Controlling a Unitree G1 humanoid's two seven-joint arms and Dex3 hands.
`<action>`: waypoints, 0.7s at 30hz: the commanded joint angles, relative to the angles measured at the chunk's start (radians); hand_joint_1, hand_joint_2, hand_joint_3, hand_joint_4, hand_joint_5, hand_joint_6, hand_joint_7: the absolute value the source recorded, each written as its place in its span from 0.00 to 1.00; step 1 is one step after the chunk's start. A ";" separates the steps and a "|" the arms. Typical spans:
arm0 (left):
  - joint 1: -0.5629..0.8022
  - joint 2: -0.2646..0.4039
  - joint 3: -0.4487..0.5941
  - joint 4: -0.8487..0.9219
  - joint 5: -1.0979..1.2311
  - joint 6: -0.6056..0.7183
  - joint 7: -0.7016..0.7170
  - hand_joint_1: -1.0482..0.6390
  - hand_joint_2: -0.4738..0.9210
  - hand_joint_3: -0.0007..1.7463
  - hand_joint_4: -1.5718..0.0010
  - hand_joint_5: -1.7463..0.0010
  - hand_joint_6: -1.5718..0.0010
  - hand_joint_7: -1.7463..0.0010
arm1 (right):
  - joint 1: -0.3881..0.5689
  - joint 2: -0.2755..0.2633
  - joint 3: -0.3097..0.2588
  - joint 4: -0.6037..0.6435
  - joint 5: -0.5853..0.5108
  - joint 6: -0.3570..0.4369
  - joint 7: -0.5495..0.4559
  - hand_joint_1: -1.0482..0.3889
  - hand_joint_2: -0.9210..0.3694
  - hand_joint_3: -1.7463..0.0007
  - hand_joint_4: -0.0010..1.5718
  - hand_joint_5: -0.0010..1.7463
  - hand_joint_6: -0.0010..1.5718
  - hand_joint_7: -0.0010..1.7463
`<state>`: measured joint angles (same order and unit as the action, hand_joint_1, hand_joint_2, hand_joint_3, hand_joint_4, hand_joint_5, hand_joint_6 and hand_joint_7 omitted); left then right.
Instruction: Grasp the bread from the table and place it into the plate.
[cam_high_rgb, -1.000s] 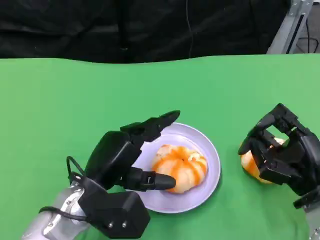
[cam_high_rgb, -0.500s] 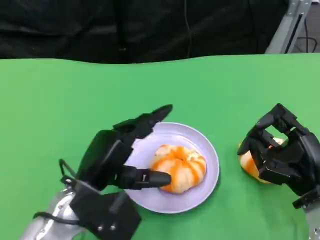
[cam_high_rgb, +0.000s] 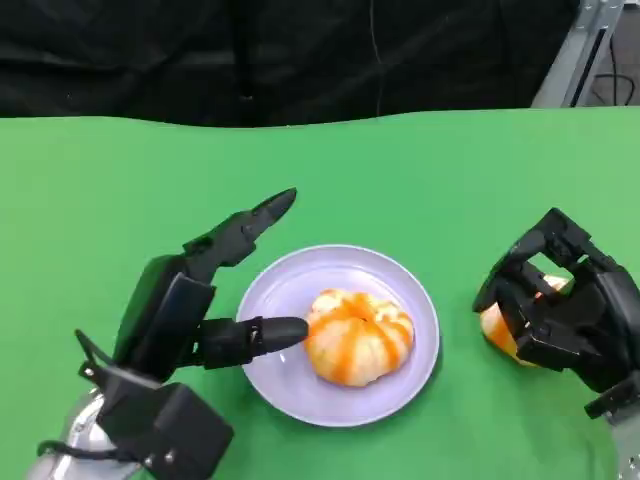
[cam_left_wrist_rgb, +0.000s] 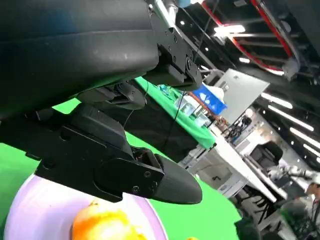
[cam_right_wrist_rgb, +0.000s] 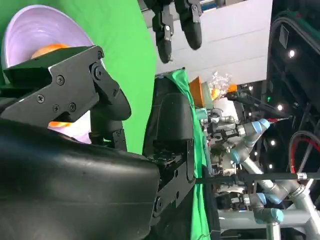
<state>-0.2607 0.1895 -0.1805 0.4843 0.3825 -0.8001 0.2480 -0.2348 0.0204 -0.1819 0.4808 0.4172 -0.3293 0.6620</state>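
A round orange-and-white glazed bread (cam_high_rgb: 358, 336) lies in the middle of a pale lilac plate (cam_high_rgb: 400, 290), on a green table (cam_high_rgb: 120, 190). In the left wrist view the same bread (cam_left_wrist_rgb: 102, 226) appears as an orange lump lying on the plate (cam_left_wrist_rgb: 30, 210).

At nine o'clock from the plate is the robot's left hand (cam_high_rgb: 205, 300), black, on a silver forearm. Its fingers are spread apart and hold nothing. One finger (cam_high_rgb: 262, 334) points toward three o'clock and ends over the inside of the plate, just beside the bread; whether it touches the bread cannot be told. Another finger (cam_high_rgb: 262, 215) reaches toward one o'clock, over the table just outside the plate's rim.

At three o'clock from the plate, apart from its rim, is the robot's right hand (cam_high_rgb: 560, 310). Its black fingers curl closed around a second bread (cam_high_rgb: 497, 328), also orange, which shows at the hand's plate-facing side and through a gap between the fingers. This bread sits low against the table, outside the plate; whether it rests on the cloth or is lifted cannot be told.

At twelve o'clock, beyond the table's far edge, hangs a black curtain (cam_high_rgb: 250, 50). At one to two o'clock, in the upper corner, a grey metal frame (cam_high_rgb: 580, 55) leans.
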 joint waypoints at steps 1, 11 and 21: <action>0.033 0.011 0.032 -0.019 -0.058 -0.019 -0.032 0.16 1.00 0.08 0.64 0.99 0.71 0.99 | 0.000 -0.019 -0.003 -0.016 0.003 -0.003 0.002 0.85 0.18 0.34 0.31 1.00 0.21 0.96; 0.100 -0.014 0.072 -0.046 -0.216 -0.042 -0.118 0.23 1.00 0.04 0.61 0.99 0.67 0.99 | 0.002 -0.019 -0.003 -0.020 0.002 0.003 0.000 0.85 0.18 0.32 0.29 1.00 0.20 0.97; 0.140 -0.019 0.128 -0.056 -0.333 -0.067 -0.222 0.27 1.00 0.03 0.61 0.99 0.66 0.99 | 0.002 -0.020 -0.004 -0.016 0.001 -0.006 0.004 0.84 0.19 0.32 0.30 1.00 0.20 0.97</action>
<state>-0.1327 0.1646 -0.0717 0.4363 0.0674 -0.8531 0.0475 -0.2343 0.0165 -0.1809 0.4762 0.4137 -0.3252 0.6644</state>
